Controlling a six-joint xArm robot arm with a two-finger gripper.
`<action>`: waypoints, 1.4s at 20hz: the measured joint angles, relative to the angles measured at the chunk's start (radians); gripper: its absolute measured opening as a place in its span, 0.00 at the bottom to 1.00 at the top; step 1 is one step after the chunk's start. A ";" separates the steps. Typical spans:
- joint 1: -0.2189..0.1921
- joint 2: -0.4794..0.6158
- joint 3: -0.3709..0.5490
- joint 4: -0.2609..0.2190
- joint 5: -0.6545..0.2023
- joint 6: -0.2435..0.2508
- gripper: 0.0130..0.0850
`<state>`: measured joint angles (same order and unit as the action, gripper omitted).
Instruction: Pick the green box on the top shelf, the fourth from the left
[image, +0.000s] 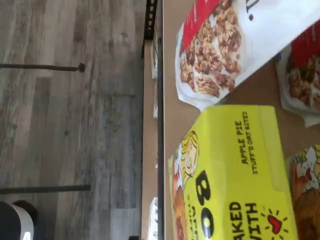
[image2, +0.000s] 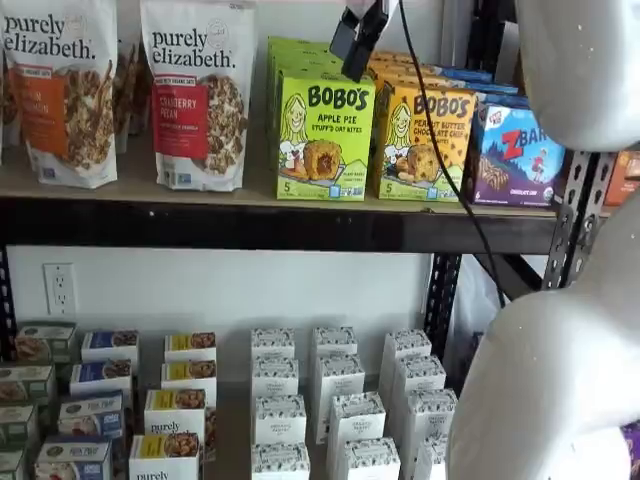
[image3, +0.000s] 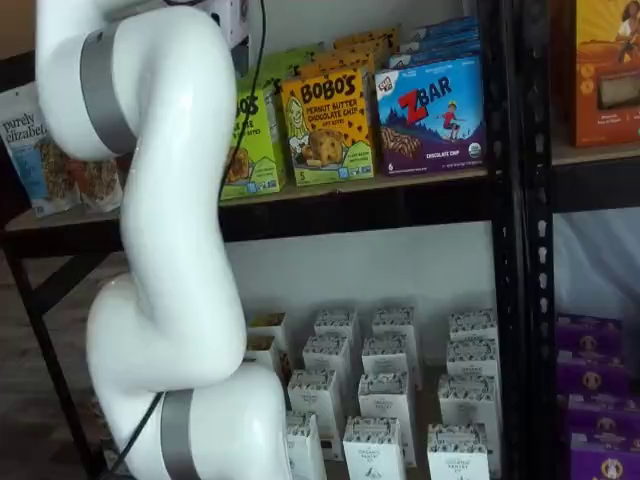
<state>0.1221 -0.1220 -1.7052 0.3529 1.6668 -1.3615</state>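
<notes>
The green box (image2: 322, 135) is a lime-green Bobo's Apple Pie carton that stands upright at the front of the top shelf (image2: 250, 225), with more green boxes behind it. It fills the near part of the wrist view (image: 235, 170). In a shelf view the arm half hides it (image3: 255, 140). My gripper (image2: 358, 40) hangs from the view's top edge, just above the top right of the green boxes. Its black fingers show as one dark shape, with no clear gap and nothing in them. A black cable runs down beside them.
Two granola bags (image2: 195, 95) stand left of the green box. An orange-yellow Bobo's peanut butter box (image2: 425, 140) stands just right of it, with a blue Zbar box (image2: 512, 155) beyond. Small white cartons (image2: 335, 400) fill the lower level. A black upright (image2: 575, 210) stands at the right.
</notes>
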 joint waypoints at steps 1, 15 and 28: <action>-0.001 0.006 -0.005 -0.004 0.002 -0.003 1.00; -0.004 0.043 -0.013 -0.060 0.020 -0.025 1.00; 0.002 0.044 0.030 -0.093 -0.022 -0.036 1.00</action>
<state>0.1244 -0.0784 -1.6752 0.2603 1.6451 -1.3974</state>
